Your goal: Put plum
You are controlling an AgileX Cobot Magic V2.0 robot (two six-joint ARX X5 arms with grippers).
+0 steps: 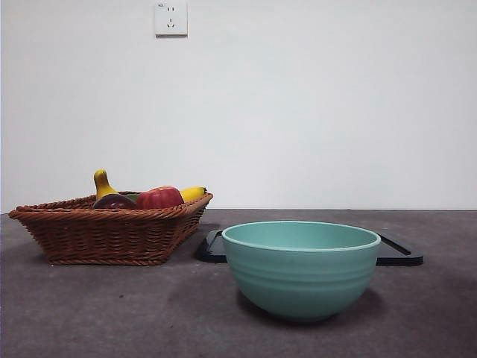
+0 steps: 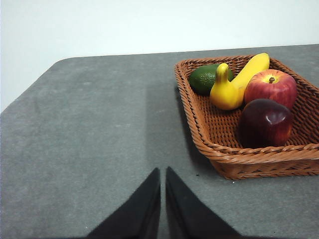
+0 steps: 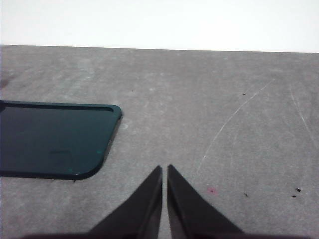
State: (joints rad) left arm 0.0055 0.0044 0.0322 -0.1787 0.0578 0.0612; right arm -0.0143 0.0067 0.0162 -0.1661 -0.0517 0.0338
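Observation:
The plum (image 2: 265, 122) (image 1: 114, 201), dark maroon and smooth, lies in a brown wicker basket (image 2: 259, 157) (image 1: 104, 231) beside a red apple (image 2: 271, 85) (image 1: 159, 198). My left gripper (image 2: 163, 172) hangs shut over bare table, short of the basket's near corner and well apart from the plum. My right gripper (image 3: 164, 169) is shut too, above bare table next to a dark tray (image 3: 55, 139). Neither arm shows in the front view.
A yellow banana (image 2: 234, 84) (image 1: 102, 183) and a green avocado (image 2: 204, 78) share the basket. A teal bowl (image 1: 301, 268) stands near the front, right of the basket. The dark flat tray (image 1: 395, 252) lies behind the bowl.

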